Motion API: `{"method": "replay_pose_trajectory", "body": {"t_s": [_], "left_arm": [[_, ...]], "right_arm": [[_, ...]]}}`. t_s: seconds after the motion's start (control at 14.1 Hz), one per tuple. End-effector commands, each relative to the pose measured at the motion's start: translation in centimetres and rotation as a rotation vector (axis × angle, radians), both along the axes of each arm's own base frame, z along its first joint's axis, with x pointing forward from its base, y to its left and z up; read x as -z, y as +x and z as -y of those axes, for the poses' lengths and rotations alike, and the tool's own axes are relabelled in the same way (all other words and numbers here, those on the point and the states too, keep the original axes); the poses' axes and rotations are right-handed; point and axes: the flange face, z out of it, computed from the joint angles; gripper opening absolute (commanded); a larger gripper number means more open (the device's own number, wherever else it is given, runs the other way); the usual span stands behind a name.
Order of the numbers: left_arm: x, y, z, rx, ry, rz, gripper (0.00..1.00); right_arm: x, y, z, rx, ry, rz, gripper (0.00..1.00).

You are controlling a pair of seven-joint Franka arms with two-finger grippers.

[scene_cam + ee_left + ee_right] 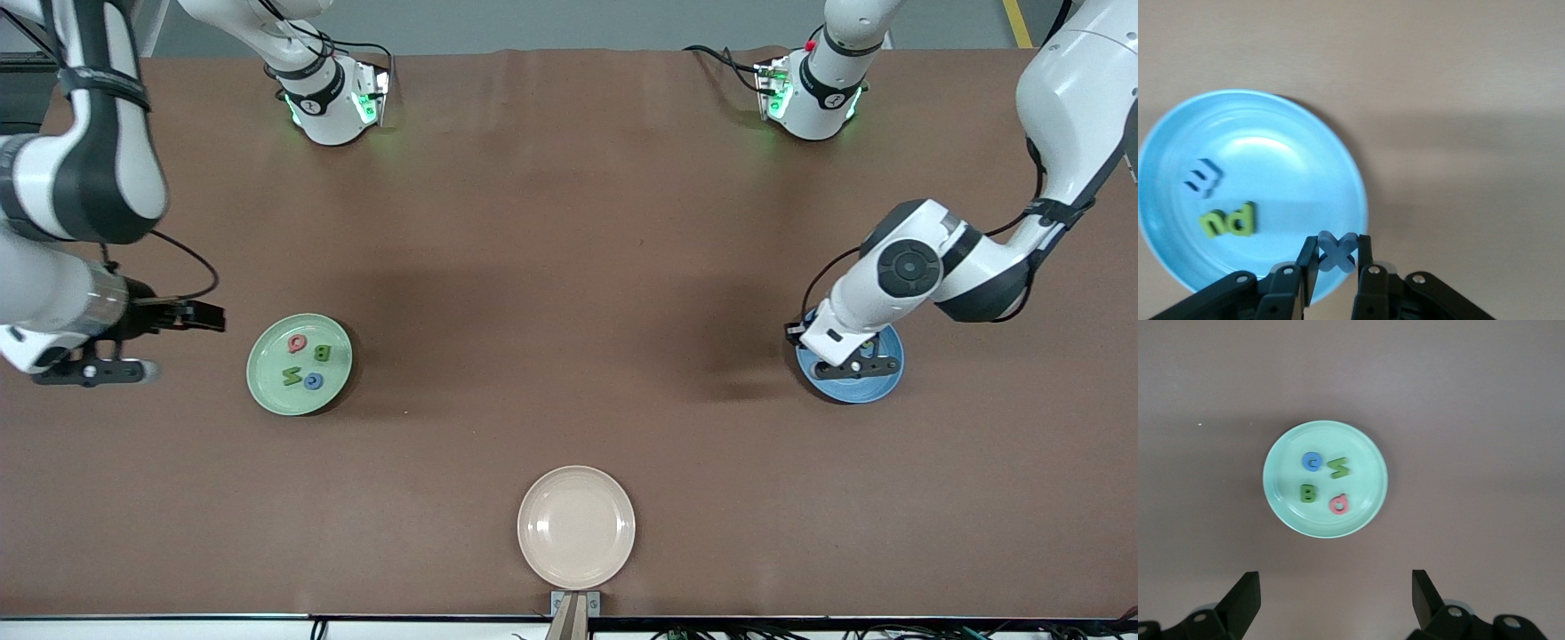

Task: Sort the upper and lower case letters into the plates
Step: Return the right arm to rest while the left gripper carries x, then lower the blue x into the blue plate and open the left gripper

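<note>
while my left gripper (1337, 257) hangs over the sky blue plate (1305, 153) at the left arm's end of the table, its fingers (1308, 263) are clamped on the blue x (1337, 251), pinching it across its narrow middle between the two pads. it looks like a thin, light, fairly stiff toy piece, so i judge a gentle squeeze is enough, and the waist where the strokes cross is the surest place to hold because the slanting arms would let it twist out. being so small and smooth, it may cling to a pad or skitter when let go, so a low release over the plate's floor seems wise. already lying in that plate are a blue letter (1201, 177) that reads like an e and two green letters (1229, 221) side by side, touching, apparently u and p. my right gripper (1335, 603) waits beside the pale mint green plate (267, 391), toward the right arm's end, its fingers spread wide and holding nothing. in that plate lie the red q (297, 343), green b (322, 352), green n (292, 376) and blue c (313, 382), all apart from each other. nearest the front camera sits a cream plate (576, 527) with nothing in it.
</note>
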Motion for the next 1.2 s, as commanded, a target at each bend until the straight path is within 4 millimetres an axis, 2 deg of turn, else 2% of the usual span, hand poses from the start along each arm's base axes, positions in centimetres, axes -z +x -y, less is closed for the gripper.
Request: {"method": "replay_pose_trajectory", "body": {"t_s": [0.0, 0.07, 0.21, 0.35, 0.57, 0.78, 0.85, 0.92, 0.99, 1.06, 1.13], "left_arm": [[0.6, -0.5, -2.8, 0.062, 0.036, 0.001, 0.02], [0.8, -0.4, -3.3, 0.073, 0.03, 0.001, 0.02], [2.4, -0.2, -5.1, 0.079, 0.047, -0.002, 0.02], [3.5, -0.1, -5.5, 0.086, 0.033, 0.016, 0.03], [5.4, -0.2, -4.8, 0.088, 0.038, 0.004, 0.05], [6.0, -0.4, -4.4, 0.094, 0.044, -0.004, 0.06], [6.0, -0.4, -4.4, 0.095, 0.044, -0.004, 0.17], [5.9, -0.2, -4.4, 0.107, 0.045, -0.003, 0.44], [5.9, -0.2, -4.5, 0.097, 0.046, -0.003, 0.57], [5.8, -0.2, -4.5, 0.095, 0.05, -0.001, 0.93], [5.5, -0.1, -4.6, 0.085, 0.054, -0.001, 1.0]], "right_arm": [[-2.7, 0.0, 3.0, -0.001, 0.003, 0.004, 1.0], [-3.2, -0.1, 3.2, 0.005, 0.002, -0.001, 1.0], [-3.7, -0.1, 3.3, 0.008, 0.0, -0.001, 1.0], [-4.0, 0.0, 3.1, 0.014, -0.003, 0.007, 1.0], [-5.1, 0.4, 3.3, 0.014, -0.003, 0.027, 1.0], [-5.0, 0.5, 2.8, 0.004, -0.004, 0.027, 1.0], [-5.1, 0.6, 2.3, 0.001, -0.004, 0.027, 1.0], [-5.5, 0.4, 2.2, 0.005, 0.009, 0.031, 1.0], [-5.7, 0.3, 2.2, 0.004, 0.015, 0.031, 1.0], [-5.9, -0.1, 2.2, 0.007, 0.015, 0.015, 1.0], [-6.3, -0.7, 2.1, 0.005, 0.012, -0.009, 1.0]]}}
